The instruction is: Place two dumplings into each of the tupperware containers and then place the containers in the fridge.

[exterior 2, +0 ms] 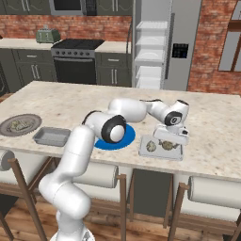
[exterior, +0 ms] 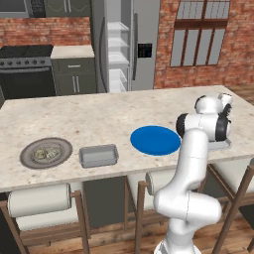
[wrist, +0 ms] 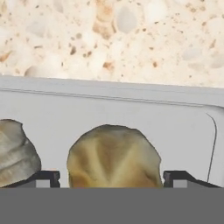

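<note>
**Desk:** Item one, the dumplings. Where are they, and how will they handle?

**Operator:** I count two in the near-edge tupperware container (exterior 2: 160, 151), toward the counter's (exterior 2: 207, 122) right end: dumpling A (exterior 2: 151, 146) and dumpling B (exterior 2: 167, 145), side by side, apart from each other. Two more dumplings (exterior: 45, 153) sit on the grey plate (exterior: 46, 152) toward the near left corner. I judge them soft, light and wrinkled, so easily squashed and possibly a little slick. I'd take each across its widest middle with a gentle close.

**Desk:** Item two, the other tray.

**Operator:** The empty tupperware container (exterior: 98, 156) lies near the front edge, between the grey plate and the blue plate (exterior: 155, 140). It looks stiff and light with a raised rim. I'd pinch one long wall at its middle to keep it level.

**Desk:** Item three, the pincer.

**Operator:** The pincer (wrist: 111, 177) hangs low over the filled tray. Its jaws stand wide, one on each side of dumpling B, with a gap showing on both sides in the hand view. It holds nothing; I cannot tell whether the tips touch the tray floor.

**Desk:** Item four, the fridge.

**Operator:** The fridge (exterior 2: 183, 47) stands beyond the counter's far edge, with one door open and white shelves showing. By my judgement, one tray is filled and the second is unfilled.
</note>
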Controlling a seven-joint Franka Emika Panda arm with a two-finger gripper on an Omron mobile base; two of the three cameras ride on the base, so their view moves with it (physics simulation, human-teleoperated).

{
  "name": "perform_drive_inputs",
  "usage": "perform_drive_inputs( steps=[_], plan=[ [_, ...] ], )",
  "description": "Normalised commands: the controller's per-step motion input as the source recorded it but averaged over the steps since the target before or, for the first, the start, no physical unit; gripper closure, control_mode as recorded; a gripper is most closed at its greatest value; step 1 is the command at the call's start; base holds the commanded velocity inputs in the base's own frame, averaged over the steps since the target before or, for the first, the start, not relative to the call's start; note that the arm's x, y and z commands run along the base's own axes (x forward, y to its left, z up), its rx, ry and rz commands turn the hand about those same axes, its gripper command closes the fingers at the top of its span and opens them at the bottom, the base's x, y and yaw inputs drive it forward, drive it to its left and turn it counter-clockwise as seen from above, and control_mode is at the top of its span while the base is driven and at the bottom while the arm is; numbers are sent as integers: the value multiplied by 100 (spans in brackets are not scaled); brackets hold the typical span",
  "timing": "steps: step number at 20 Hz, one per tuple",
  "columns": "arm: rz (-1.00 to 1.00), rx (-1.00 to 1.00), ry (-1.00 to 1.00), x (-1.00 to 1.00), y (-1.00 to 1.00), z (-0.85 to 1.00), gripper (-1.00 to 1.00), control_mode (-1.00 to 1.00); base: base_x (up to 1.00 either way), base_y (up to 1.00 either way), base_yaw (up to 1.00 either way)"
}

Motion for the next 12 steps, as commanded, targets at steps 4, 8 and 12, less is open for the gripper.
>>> perform_drive_inputs(
  steps=[4,8,12],
  plan=[
    [-4,0,0,-4,5,41,-100,-100,0,0,0],
    [-9,0,-1,-11,3,61,-100,-100,0,0,0],
    [-4,0,0,-24,31,28,-100,-100,0,0,0]
  ],
)
